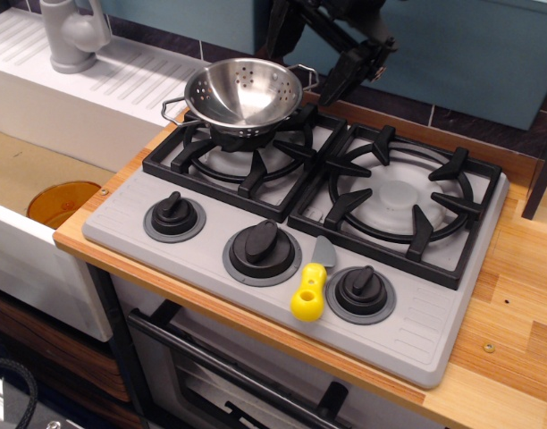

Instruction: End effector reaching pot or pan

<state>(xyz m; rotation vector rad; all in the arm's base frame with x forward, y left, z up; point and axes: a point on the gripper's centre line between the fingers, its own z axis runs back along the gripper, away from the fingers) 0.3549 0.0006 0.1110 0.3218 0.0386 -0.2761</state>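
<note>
Fingers [338, 79] of our black gripper [300, 63] are spread open and hold nothing, just behind the shiny colander [243, 93] on the back-left burner [242, 147], so the colander lies forward and left of them.

The shiny perforated stainless-steel colander bowl [243, 92] sits upright on the black cast grate of the far-left burner [247, 156], one wire loop handle on its left and one on its right. The black two-fingered robot gripper [296, 64] hangs at the far edge of the frame, just beyond the bowl's right rim, fingers spread apart and holding nothing. A yellow-handled spatula [311, 286] lies between the middle black control knob [261, 245] and the right one.
</note>
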